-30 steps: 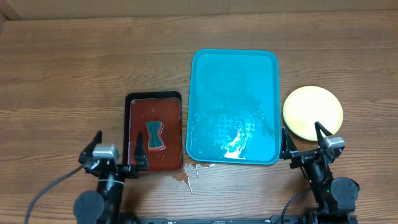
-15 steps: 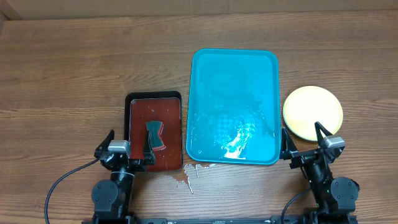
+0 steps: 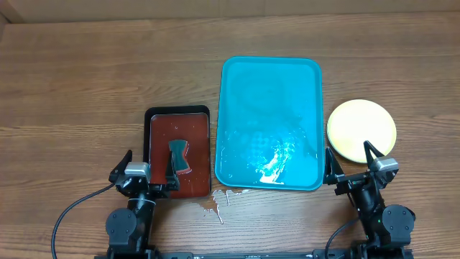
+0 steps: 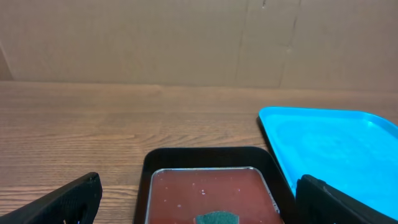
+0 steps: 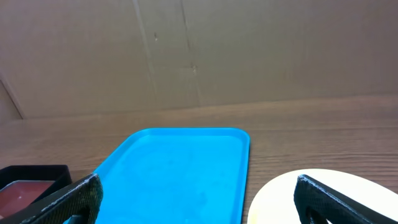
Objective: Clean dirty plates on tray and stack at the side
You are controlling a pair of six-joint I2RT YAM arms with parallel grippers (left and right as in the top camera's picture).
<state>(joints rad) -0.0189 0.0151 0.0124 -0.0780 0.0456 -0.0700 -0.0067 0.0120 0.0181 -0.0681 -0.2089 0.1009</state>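
Note:
The turquoise tray (image 3: 269, 79) lies mid-table, wet, with no plates on it; it also shows in the left wrist view (image 4: 336, 149) and the right wrist view (image 5: 180, 168). The plates (image 3: 361, 129) sit stacked to the tray's right, a yellow-green one on top, also in the right wrist view (image 5: 292, 199). I cannot tell how many are in the stack. My left gripper (image 3: 147, 173) is open and empty at the near end of the black tray. My right gripper (image 3: 348, 167) is open and empty just in front of the plates.
A small black tray (image 3: 177, 119) with a reddish-brown inside holds a dark green sponge (image 3: 178, 157), also in the left wrist view (image 4: 217, 218). A small spill (image 3: 219, 201) lies on the wood in front of the turquoise tray. A cardboard wall stands behind the table.
My left arm moved right, from the table's near left to the near end of the black tray, then held still. The right arm has not moved.

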